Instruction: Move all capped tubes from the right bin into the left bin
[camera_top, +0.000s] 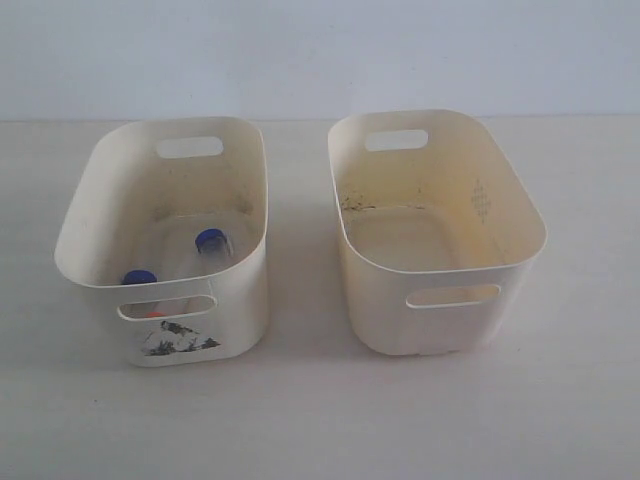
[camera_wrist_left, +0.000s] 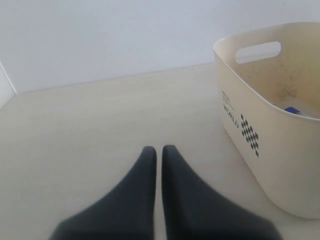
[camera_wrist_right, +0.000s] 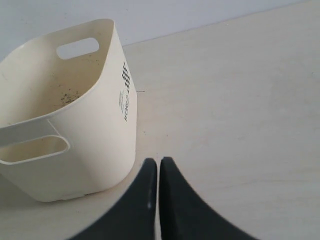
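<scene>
You're facing likely light, slick capped tubes (camera_top: 210, 241): pinch body under cap. Left pincer (camera_wrist_left: 159, 152), right pincer (camera_wrist_right: 158, 165) sitting closed, empty.

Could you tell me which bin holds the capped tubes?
The left bin, with the torn black sticker on its front: blue-capped tubes lie inside; none show in the plain right bin.

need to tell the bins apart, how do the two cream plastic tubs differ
The left cream-white rounded plastic tub has a torn black-grey sticker remnant in front; the right cream-white tub is plain there. The left holds blue-capped clear tubes; the right shows none. Both have oval handle cutouts.
</scene>
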